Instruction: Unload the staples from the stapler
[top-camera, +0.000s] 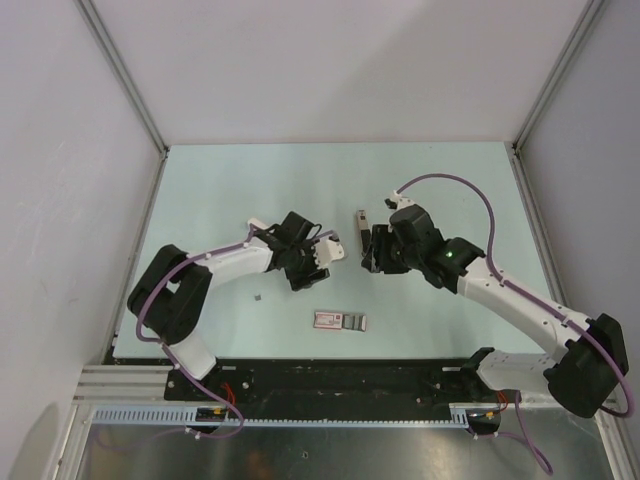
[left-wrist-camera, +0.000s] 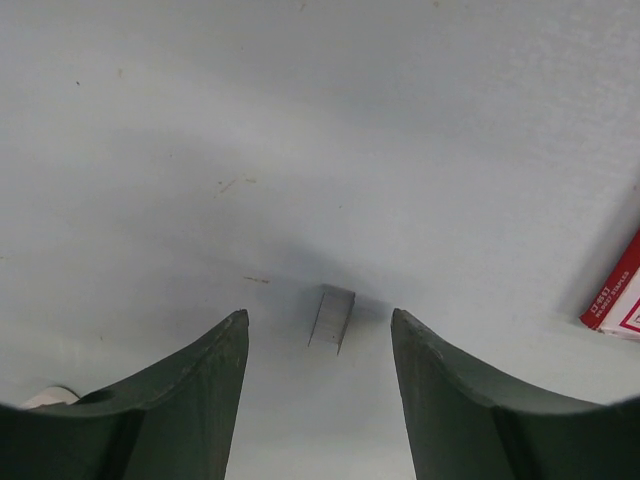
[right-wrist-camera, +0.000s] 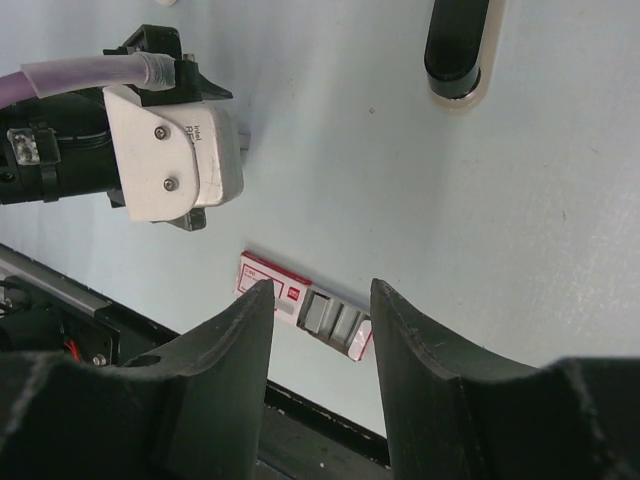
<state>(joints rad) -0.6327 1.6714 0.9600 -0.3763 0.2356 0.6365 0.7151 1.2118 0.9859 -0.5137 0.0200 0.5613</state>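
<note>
Left gripper (left-wrist-camera: 318, 314) has its fingers wide apart and holds nothing. From the wrist view the staples (left-wrist-camera: 332, 318) lie flat on the table in the gap, touching neither finger, about mid-table. That short strip looks light, stiff and slick, and it probably skids or breaks apart if pinched hard, so a gentle grip across its long sides seems best. Right gripper (right-wrist-camera: 322, 290) is also spread and empty, above the table beside the stapler, with the packet (right-wrist-camera: 305, 305) farther off toward the near edge.
</note>
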